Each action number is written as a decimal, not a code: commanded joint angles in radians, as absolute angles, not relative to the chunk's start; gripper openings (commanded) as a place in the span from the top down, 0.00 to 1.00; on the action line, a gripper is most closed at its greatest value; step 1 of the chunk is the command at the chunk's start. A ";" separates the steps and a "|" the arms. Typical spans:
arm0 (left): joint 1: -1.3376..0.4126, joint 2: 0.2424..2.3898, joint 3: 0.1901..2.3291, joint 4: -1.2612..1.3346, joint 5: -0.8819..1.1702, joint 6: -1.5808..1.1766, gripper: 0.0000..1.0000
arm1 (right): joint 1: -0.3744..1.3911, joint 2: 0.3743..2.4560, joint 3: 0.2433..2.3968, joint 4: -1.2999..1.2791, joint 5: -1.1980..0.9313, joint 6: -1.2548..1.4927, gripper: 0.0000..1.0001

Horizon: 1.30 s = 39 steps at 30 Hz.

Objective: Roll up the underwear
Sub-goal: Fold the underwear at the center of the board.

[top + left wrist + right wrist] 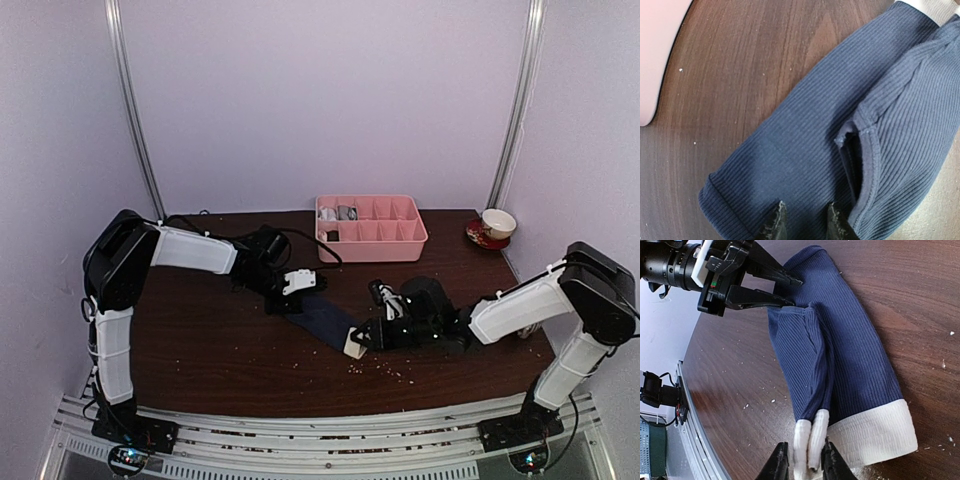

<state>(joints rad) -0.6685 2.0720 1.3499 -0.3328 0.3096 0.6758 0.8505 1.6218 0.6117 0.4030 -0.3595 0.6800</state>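
Note:
The navy underwear (322, 318) lies stretched out at the middle of the dark wooden table, its cream-white waistband (875, 432) toward the right arm. One long side is folded up into a ridge (815, 365). My right gripper (805, 445) is shut on the doubled waistband at that ridge, also seen from above (372, 340). My left gripper (806, 220) is at the leg end (290, 302), jaws partly open. Its fingertips (776, 219) rest on flat ribbed cloth beside the fly seam (860, 165).
A pink compartment tray (372, 243) stands behind the cloth, with grey and white bundles (346, 212) in its back left cells. A cup on a saucer (497, 224) sits at the back right. White crumbs (385, 368) speckle the table near the front edge.

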 commanded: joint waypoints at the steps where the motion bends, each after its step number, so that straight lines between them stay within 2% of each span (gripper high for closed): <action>1: -0.661 2.087 1.339 -0.344 0.295 0.689 0.71 | 0.844 1.656 0.644 0.370 -0.311 0.667 0.79; 4: -0.662 2.088 1.339 -0.346 0.292 0.690 0.71 | 0.842 1.663 0.646 0.364 -0.287 0.676 0.86; 7: -0.662 2.087 1.336 -0.346 0.285 0.694 0.72 | 0.834 1.649 0.634 0.346 -0.241 0.692 0.99; 14: -0.661 2.086 1.334 -0.344 0.267 0.694 0.72 | 0.802 1.599 0.586 0.302 -0.172 0.711 1.00; 23: -0.662 2.071 1.346 -0.344 0.262 0.682 0.71 | 0.783 1.682 0.604 0.286 -0.176 0.701 1.00; 26: -0.661 2.041 1.342 -0.338 0.259 0.678 0.64 | 0.781 1.691 0.603 0.278 -0.160 0.701 1.00; 31: -0.662 1.954 1.339 -0.330 0.274 0.683 0.40 | 0.776 1.705 0.597 0.289 -0.169 0.703 1.00; 33: -0.662 1.922 1.336 -0.328 0.285 0.688 0.36 | 0.777 1.703 0.597 0.294 -0.172 0.705 1.00; 35: -0.665 1.897 1.325 -0.328 0.305 0.699 0.37 | 0.776 1.701 0.597 0.299 -0.173 0.705 1.00; 39: -0.706 1.889 1.305 -0.333 0.315 0.737 0.53 | 0.777 1.695 0.606 0.311 -0.195 0.693 1.00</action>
<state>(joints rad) -0.6746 1.9125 1.3350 -0.3389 0.2913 0.6926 0.7868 1.6737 0.6033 0.3531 -0.2054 0.7055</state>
